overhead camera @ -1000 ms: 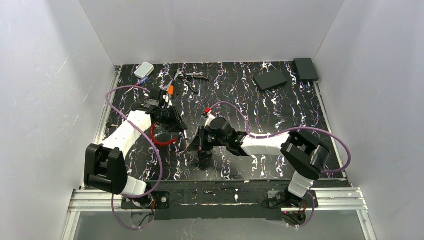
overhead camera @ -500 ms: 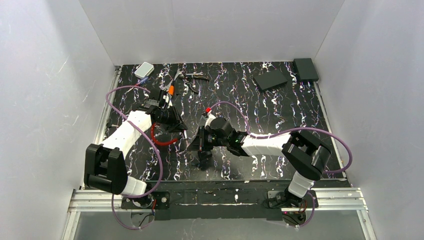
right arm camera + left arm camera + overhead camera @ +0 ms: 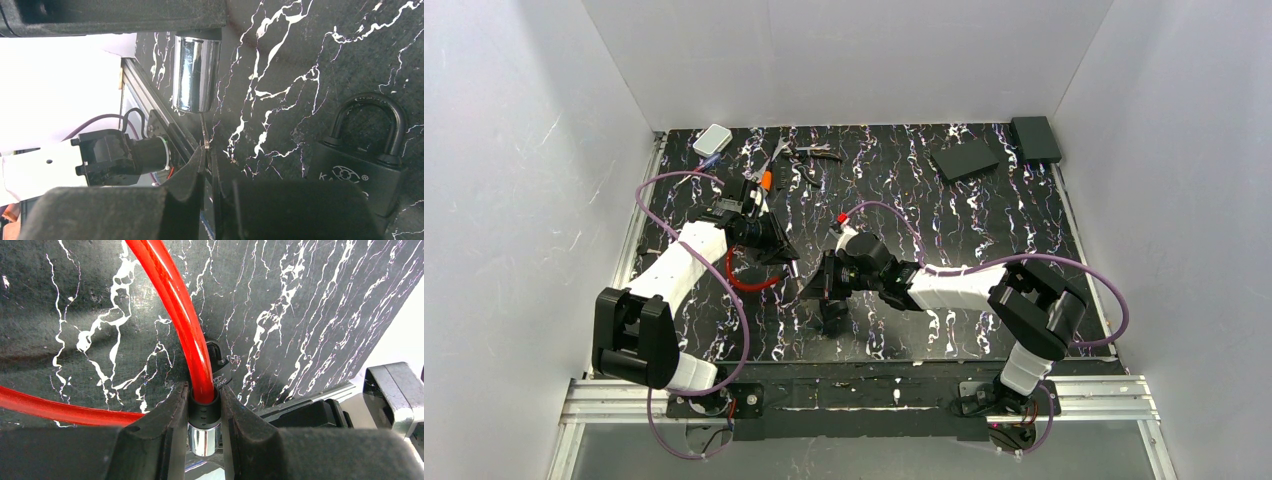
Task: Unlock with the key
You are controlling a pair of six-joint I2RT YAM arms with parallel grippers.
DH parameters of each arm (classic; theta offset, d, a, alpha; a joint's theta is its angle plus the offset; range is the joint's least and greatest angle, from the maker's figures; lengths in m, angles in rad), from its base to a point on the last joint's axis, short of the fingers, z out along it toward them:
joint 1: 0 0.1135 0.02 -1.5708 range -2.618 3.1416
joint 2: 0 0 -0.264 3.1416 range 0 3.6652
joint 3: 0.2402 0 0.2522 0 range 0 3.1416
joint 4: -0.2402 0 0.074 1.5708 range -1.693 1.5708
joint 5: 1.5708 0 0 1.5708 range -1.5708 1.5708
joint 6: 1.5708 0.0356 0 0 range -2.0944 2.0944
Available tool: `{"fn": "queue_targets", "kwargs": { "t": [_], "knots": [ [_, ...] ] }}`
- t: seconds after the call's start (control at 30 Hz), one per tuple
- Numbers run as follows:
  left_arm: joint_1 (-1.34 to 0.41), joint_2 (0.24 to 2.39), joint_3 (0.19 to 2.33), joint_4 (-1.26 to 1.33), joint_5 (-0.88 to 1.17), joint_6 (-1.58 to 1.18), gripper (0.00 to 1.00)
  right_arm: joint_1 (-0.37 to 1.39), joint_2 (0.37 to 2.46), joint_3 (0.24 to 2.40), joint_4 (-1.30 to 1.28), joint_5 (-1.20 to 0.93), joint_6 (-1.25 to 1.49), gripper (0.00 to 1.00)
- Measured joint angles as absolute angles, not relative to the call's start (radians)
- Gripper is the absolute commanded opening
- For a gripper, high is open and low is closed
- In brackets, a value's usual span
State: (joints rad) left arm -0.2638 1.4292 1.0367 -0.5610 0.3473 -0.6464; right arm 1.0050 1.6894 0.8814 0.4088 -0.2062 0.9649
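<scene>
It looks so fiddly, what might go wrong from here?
1. The thin key, pinched in the right gripper, has its tip at the end of the chrome lock cylinder; a slight misalignment may jam or bend it.
2. The left gripper clamps only the black collar, so pushing may twist the lock.

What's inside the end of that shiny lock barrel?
The key, pinched in the right gripper, reaches the end of the chrome barrel. Whether its blade sits inside, and how deep, is hidden.
</scene>
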Motion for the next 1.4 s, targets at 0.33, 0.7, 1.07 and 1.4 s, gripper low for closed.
{"fn": "queue_targets", "kwargs": {
  "t": [0.33, 0.7, 1.07, 1.4],
  "knots": [
    [-0.264, 1.429, 1.037, -0.557, 0.347, -0.647, 0.00, 1.000, 1.689, 0.883, 0.408, -0.209, 0.968, 0.01],
    [-0.263, 1.413, 1.037, -0.551, 0.339, -0.646, 0.00, 0.988, 1.695, 0.906, 0.397, -0.225, 0.991, 0.01],
    [-0.257, 1.410, 1.037, -0.548, 0.324, -0.640, 0.00, 0.984, 1.742, 0.978, 0.344, -0.231, 0.953, 0.01],
    [-0.257, 1.410, 1.028, -0.542, 0.334, -0.627, 0.00, 0.984, 1.742, 0.978, 0.339, -0.229, 0.935, 0.01]
  ]
}}
